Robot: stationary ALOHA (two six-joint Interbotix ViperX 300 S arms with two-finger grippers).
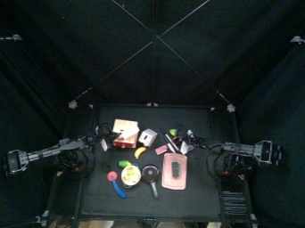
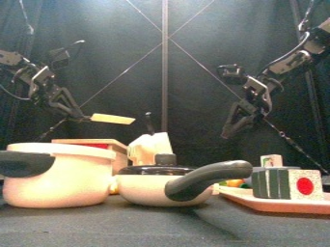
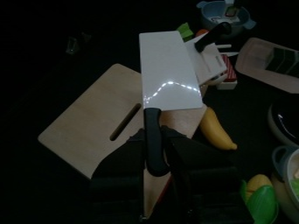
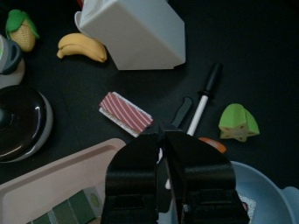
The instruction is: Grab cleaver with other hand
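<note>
The left fingers (image 3: pixel 155 166) are clenched on the cleaver's (image 3: pixel 170 74) dark handle, holding its pale blade in the air above the bench's (image 1: pixel 102 189) left half. The right fingers (image 4: pixel 163 150) are pressed together, grasping nothing, above the right half. No writing is legible.

The left arm is extended from the table's left side, raised above the surface. Its left gripper (image 3: pixel 152 179) is clamped on the cleaver's (image 3: pixel 170 74) handle, the blade held flat in the air. The right arm is angled down from the right side, raised off the table. The 2 jaws of the right gripper (image 4: pixel 170 149) are pressed together, nothing between them.
</note>
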